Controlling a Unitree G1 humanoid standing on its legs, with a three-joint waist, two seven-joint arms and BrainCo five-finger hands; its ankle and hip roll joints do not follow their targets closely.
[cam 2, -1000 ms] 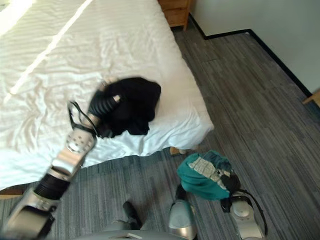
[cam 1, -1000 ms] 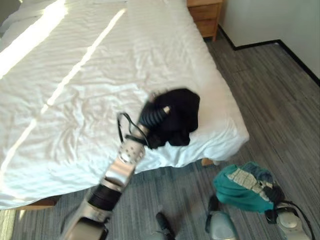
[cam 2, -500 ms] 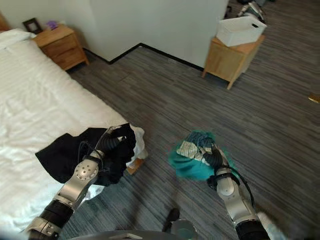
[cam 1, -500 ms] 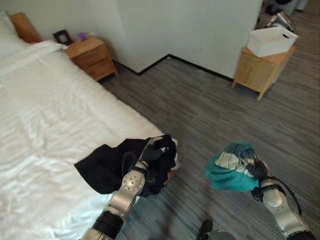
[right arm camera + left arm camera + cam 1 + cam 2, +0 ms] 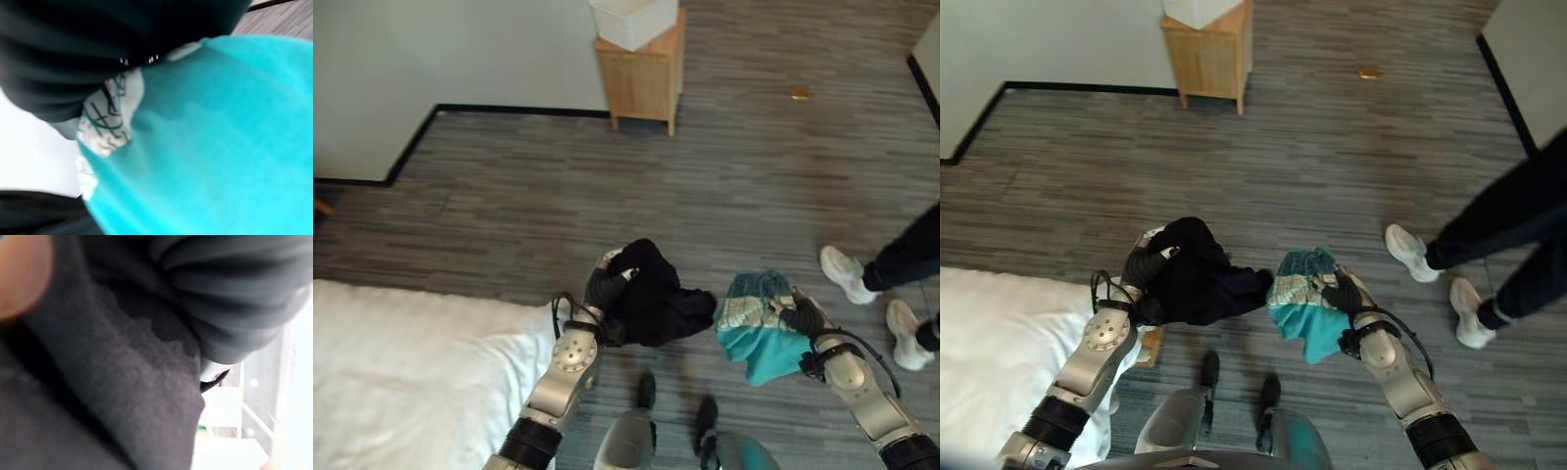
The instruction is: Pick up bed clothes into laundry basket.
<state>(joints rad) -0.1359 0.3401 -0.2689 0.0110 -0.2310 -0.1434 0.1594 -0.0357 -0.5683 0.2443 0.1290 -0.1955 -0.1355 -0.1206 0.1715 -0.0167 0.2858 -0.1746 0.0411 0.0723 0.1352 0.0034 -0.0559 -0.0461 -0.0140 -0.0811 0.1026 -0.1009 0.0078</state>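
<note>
Left robot hand (image 5: 607, 286) is clamped on a bunched black garment (image 5: 658, 297), held up over the grey floor (image 5: 744, 147) just off the bed (image 5: 401, 372) corner. Right robot hand (image 5: 1344, 292) grips a teal garment (image 5: 1302, 308) just beside it, while a person's shoes (image 5: 1430, 279) stand nearby.

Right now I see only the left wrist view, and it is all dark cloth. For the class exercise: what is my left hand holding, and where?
Observer: The left hand grips a black garment above the floor, just past the bed.
Operator: And the right hand?
Observer: The right hand grips a teal garment.
Operator: Any container nearby?
Observer: A white bin sits on a wooden stand by the wall.
</note>
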